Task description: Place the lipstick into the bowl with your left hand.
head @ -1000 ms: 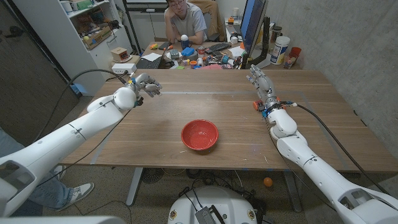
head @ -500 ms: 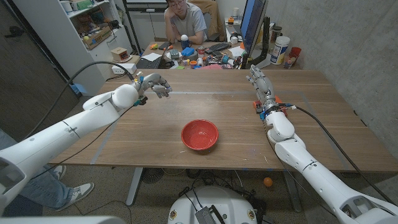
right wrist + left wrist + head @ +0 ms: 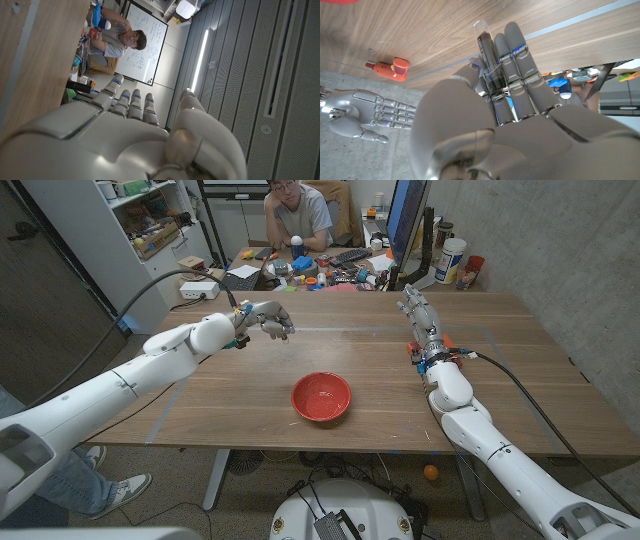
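Note:
A dark lipstick with a clear cap is held in my left hand, pinched between the thumb and the fingers. Seen from the head view, that left hand hovers above the table, behind and to the left of the red bowl. The bowl stands empty near the table's front middle. My right hand stands at the right side of the table with its fingers stretched out and nothing in it; the left wrist view also catches the right hand.
A small orange-red object lies on the table by my right wrist. A person sits behind the table's cluttered far edge. A monitor stands at the back right and shelves at the back left.
My left arm has swung to the right, carrying the lipstick closer to the bowl. The right hand and the bowl have stayed put.

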Robot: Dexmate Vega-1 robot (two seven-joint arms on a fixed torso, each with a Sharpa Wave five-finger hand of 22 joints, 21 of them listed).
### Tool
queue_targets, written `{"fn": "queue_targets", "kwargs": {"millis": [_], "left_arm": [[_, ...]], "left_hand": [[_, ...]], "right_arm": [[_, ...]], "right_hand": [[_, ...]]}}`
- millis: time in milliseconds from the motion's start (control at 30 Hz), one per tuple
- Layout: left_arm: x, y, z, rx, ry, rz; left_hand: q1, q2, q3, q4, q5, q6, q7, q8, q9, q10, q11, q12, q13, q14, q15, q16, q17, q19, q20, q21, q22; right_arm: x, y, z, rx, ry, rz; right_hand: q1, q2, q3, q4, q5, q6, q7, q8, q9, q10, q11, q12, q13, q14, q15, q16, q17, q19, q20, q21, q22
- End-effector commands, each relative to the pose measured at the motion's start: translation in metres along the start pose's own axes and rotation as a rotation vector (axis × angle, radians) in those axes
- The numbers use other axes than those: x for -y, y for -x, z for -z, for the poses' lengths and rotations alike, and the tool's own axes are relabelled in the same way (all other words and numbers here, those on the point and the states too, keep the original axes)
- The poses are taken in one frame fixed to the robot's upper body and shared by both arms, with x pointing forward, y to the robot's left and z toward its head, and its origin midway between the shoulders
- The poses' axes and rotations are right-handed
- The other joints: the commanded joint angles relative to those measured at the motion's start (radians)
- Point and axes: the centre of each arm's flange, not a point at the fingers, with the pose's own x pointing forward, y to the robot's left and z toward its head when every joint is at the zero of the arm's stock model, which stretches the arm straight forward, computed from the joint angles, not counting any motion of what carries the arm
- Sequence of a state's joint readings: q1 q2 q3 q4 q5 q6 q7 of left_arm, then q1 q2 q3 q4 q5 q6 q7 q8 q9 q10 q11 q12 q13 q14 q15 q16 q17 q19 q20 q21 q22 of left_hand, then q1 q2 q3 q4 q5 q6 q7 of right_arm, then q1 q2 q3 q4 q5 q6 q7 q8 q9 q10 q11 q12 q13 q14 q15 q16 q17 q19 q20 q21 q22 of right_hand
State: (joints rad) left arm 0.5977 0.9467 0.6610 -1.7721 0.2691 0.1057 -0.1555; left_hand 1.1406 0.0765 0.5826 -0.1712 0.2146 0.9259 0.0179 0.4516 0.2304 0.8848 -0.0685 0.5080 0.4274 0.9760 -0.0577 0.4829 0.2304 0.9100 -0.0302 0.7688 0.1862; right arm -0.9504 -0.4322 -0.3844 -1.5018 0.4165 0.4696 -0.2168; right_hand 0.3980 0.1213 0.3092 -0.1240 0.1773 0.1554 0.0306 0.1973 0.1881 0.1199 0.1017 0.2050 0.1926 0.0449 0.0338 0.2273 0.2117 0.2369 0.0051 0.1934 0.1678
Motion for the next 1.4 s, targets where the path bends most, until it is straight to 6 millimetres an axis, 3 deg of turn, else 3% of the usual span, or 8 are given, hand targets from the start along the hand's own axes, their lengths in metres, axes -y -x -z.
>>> {"fn": "queue_targets", "kwargs": {"millis": [33, 600, 1400], "left_arm": [[0.014, -0.017, -0.032, 0.133, -0.069, 0.081], [0.028, -0.022, -0.073, 0.273, -0.113, 0.181], [0.025, -0.011, -0.095, 0.36, -0.173, 0.251]], "left_hand": [[0.04, 0.034, -0.006, 0.0, 0.003, 0.013, 0.005, 0.008, 0.001, 0.055, -0.058, -0.001, 0.007, 0.081, -0.11, -0.003, 0.005, -0.01, 0.0, 0.006, 0.001], [0.041, 0.033, -0.008, -0.001, 0.003, 0.011, 0.001, 0.007, 0.0, 0.057, -0.061, -0.008, 0.011, 0.078, -0.112, -0.009, 0.009, -0.023, -0.001, 0.013, 0.001], [0.04, 0.035, -0.013, 0.001, 0.002, 0.009, -0.002, 0.006, -0.001, 0.061, -0.061, -0.018, 0.018, 0.077, -0.113, -0.014, 0.012, -0.033, 0.0, 0.024, 0.0]], "right_arm": [[0.001, 0.003, -0.003, 0.009, 0.006, 0.022], [0.001, 0.0, 0.001, 0.004, 0.001, 0.029], [-0.003, -0.005, 0.005, -0.009, -0.004, 0.026]], "right_hand": [[0.011, -0.002, -0.002, -0.005, 0.006, 0.005, 0.002, 0.0, 0.002, 0.01, -0.002, 0.004, 0.004, 0.009, 0.001, 0.002, 0.002, 0.01, 0.002, 0.005, 0.003], [0.011, -0.001, -0.004, -0.004, 0.005, 0.007, 0.002, 0.001, 0.002, 0.01, -0.002, 0.003, 0.004, 0.01, 0.0, 0.002, 0.002, 0.01, 0.002, 0.004, 0.003], [0.011, 0.001, -0.006, -0.004, 0.005, 0.007, 0.003, 0.0, 0.002, 0.011, -0.001, 0.002, 0.004, 0.011, 0.001, 0.002, 0.004, 0.007, 0.005, 0.002, 0.003]]}}
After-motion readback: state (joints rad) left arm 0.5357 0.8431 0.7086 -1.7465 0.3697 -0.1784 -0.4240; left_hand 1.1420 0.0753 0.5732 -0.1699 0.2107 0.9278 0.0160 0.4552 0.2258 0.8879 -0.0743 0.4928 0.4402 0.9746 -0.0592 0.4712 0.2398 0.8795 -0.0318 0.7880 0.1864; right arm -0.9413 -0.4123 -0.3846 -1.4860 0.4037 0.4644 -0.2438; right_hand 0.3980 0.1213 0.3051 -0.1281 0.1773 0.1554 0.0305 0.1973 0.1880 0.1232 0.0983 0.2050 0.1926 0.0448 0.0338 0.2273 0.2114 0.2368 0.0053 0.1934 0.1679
